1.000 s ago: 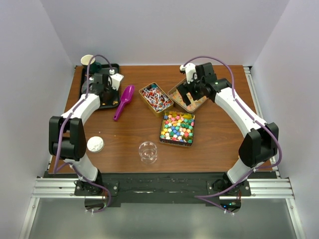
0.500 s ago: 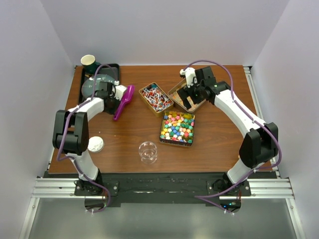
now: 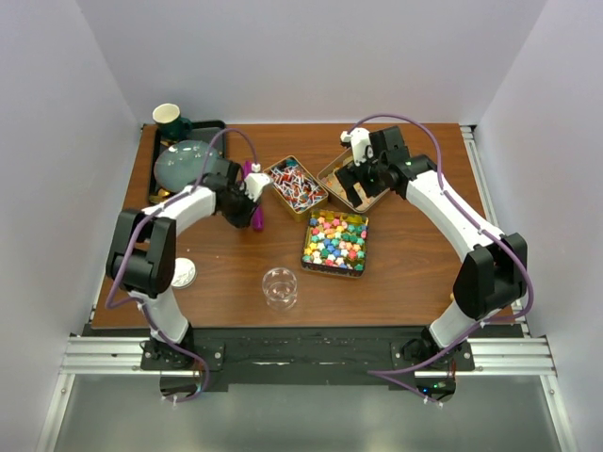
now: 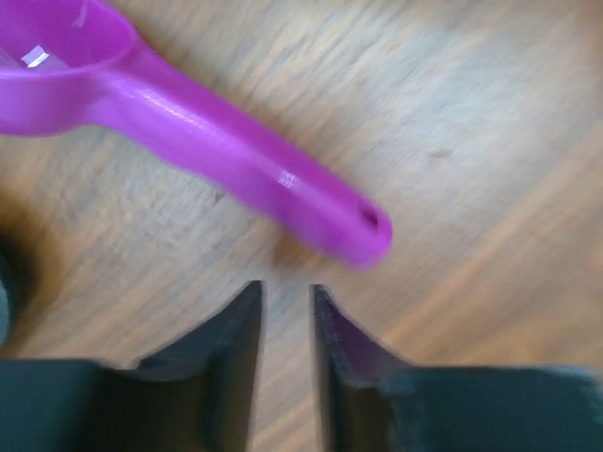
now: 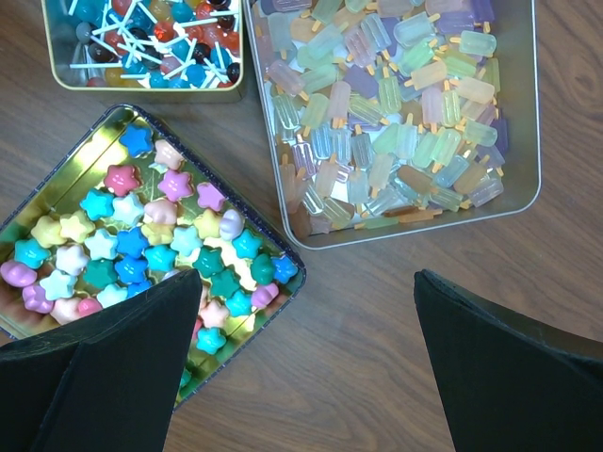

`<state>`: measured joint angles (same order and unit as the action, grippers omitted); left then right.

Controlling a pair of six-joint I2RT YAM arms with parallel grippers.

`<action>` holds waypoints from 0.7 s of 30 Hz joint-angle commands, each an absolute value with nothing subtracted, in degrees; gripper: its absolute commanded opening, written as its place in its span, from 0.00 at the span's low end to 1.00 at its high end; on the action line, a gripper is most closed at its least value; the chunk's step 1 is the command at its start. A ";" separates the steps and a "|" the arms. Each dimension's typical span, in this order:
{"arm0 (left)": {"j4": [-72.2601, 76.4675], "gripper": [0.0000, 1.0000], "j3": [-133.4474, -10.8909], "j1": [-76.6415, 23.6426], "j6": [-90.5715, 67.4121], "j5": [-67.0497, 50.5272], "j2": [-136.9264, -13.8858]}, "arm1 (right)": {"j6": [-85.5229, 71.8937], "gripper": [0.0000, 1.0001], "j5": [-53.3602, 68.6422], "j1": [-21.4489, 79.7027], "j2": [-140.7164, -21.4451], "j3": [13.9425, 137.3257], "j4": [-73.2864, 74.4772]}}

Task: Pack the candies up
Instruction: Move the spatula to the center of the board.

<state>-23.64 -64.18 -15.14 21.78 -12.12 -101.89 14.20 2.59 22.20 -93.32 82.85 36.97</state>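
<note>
Purple scoop [image 4: 236, 155] lies just beyond the slightly parted left claw [image 4: 285, 290].

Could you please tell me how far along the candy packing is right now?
Nothing looks packed: the clear cup looks empty and the candies sit in their three tins. In hand: the left gripper, slightly open, is at the purple scoop handle without gripping it; the right gripper hangs open above the tins. Left: take the scoop and fill the cup.
</note>
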 commanded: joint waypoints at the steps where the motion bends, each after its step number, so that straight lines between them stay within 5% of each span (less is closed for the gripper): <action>1: -40.47 0.44 -80.97 -6.81 27.84 -28.87 -103.44 | 14.68 0.99 2.90 22.59 -90.26 81.74 35.51; 4: -53.68 0.49 -93.55 -1.43 31.03 -39.72 -108.44 | 14.68 0.99 2.99 22.59 -89.91 80.69 35.33; 12: -42.11 0.51 -104.76 -0.53 6.81 -31.73 -116.45 | 13.97 0.99 3.69 22.59 -91.58 81.38 34.80; 21: -38.67 0.57 -110.56 -5.89 2.99 -17.77 -124.98 | 14.41 0.99 2.99 22.59 -91.58 81.04 35.07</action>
